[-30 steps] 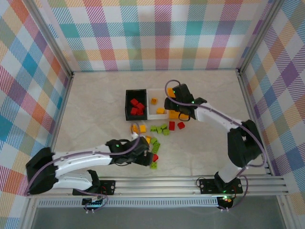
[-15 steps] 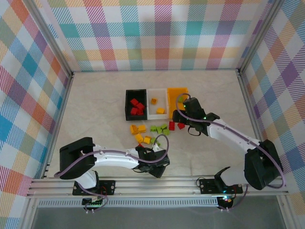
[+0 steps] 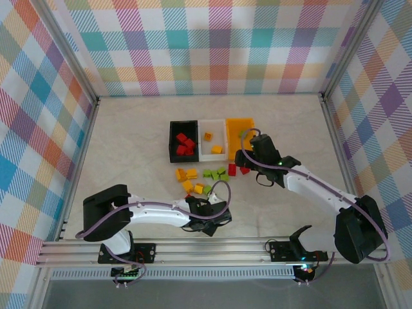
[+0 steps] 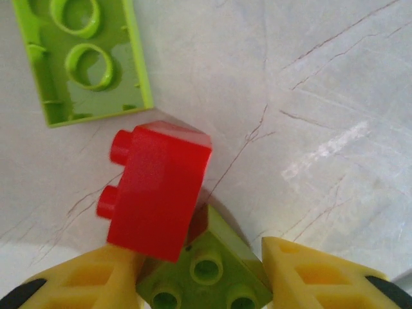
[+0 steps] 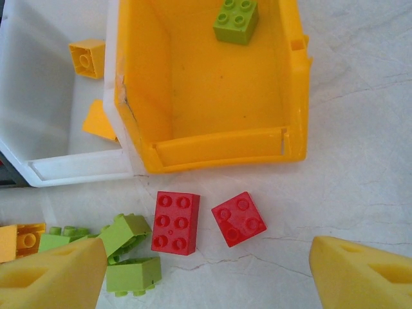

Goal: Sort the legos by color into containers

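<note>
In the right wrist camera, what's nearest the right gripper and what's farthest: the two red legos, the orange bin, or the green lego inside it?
1. Long red lego and square red lego, on the table just ahead of the right gripper; too close to call.
2. Orange bin, its near wall just behind them.
3. Green lego, at the bin's far end.

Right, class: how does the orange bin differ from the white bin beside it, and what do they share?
Colour: the orange bin is opaque orange, the white bin translucent. Contents: the orange bin holds one lime green brick, the white bin yellow-orange bricks. Place: the orange bin ends the row, the white bin sits between it and the black bin. Both are open-topped rectangles of like size.
</note>
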{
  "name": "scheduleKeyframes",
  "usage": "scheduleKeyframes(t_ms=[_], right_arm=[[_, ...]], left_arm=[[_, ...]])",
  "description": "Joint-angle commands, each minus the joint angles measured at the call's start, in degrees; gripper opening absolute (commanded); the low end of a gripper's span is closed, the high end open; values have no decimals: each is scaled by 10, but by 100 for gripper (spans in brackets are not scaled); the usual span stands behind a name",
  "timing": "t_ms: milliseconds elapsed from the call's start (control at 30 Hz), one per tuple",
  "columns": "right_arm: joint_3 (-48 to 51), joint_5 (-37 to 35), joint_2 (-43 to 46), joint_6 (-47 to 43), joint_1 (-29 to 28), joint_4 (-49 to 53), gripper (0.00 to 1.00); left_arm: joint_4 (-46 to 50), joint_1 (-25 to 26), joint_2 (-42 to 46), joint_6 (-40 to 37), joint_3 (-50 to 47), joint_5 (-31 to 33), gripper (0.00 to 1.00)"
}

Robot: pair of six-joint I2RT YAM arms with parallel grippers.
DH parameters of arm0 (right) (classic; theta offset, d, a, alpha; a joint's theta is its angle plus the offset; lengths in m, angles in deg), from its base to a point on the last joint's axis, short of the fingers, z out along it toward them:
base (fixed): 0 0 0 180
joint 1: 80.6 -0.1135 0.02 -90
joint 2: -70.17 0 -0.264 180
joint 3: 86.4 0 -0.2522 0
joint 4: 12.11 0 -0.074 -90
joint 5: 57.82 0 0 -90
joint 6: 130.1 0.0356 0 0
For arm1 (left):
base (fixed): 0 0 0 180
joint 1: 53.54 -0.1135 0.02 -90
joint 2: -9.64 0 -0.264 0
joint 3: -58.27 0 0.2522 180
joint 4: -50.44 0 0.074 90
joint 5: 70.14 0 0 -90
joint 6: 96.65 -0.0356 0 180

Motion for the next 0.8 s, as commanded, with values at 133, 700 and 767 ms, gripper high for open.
scheduleKeyframes(t_ms=[133,700,767], right_arm=[[37,-5,38,35,1,3,83],[110,17,55,64,0,1,82],[111,21,53,64,0,-1,82]], left_arm=[[57,-43,101,-44,77,44,40],[36,-300,-318,-151,623,-73,39],[46,-305,-360,-141,669,-84,39]])
